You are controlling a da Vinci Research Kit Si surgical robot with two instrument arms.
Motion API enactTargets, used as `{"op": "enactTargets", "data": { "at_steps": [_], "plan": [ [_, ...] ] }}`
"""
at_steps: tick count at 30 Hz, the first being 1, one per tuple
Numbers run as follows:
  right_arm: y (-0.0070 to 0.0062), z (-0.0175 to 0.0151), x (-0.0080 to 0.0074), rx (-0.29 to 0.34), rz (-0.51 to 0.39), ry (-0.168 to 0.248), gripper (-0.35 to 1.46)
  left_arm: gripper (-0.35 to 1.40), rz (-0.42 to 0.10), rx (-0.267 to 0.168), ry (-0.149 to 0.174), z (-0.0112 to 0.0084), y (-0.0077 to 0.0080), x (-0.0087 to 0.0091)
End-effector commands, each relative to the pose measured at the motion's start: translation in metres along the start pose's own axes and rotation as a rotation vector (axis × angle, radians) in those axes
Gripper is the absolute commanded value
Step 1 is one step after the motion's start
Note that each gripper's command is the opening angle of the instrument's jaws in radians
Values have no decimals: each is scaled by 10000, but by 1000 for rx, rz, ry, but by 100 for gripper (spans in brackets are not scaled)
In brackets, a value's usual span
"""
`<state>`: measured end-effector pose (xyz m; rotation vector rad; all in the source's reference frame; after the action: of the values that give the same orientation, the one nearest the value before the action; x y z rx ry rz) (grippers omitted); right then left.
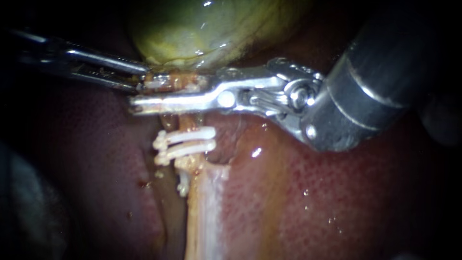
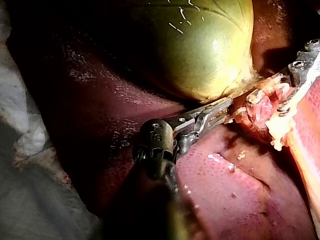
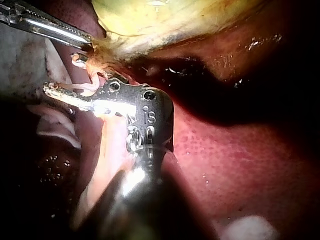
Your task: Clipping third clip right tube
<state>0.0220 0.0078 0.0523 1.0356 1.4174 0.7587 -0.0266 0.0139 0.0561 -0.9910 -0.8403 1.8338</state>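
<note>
Centre frame: straddling tube (image 1: pixel 187 120) with right instrument (image 1: pixel 139 95) jaws apart, just above two clips (image 1: pixel 187 142); upper left, clamping left instrument (image 1: pixel 143 78) jaws on gallbladder (image 1: pixel 202 29) base.

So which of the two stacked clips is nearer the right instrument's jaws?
The clip on the gallbladder side; the other clip lies just beyond it.

A surgical bench: wet red liver (image 1: pixel 337 202) fills the endoscope view, a yellow-green gallbladder (image 1: pixel 202 29) at 12 o'clock, white clips (image 1: pixel 187 142) on a tube (image 1: pixel 204 202) near the centre, my left instrument (image 1: pixel 143 79) entering from 9 o'clock and my right instrument (image 1: pixel 139 94) from 2 o'clock; pale crumpled cloth (image 2: pixel 20 150) lies beside the liver
</note>
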Motion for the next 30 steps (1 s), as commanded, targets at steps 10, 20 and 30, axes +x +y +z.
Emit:
{"op": "enactTargets", "data": {
  "at_steps": [10, 20, 30],
  "plan": [
    [2, -5, 0, -29, 53, 11, 22, -35, 0, 0, 0, 0, 0, 0],
    [-2, -17, -3, -61, 194, -33, -35, -35, 0, 0, 0, 0, 0, 0],
    [-2, -17, -10, -67, 202, -62, -35, -35, 0, -2, -2, 0, 0, 0]
  ]
}}
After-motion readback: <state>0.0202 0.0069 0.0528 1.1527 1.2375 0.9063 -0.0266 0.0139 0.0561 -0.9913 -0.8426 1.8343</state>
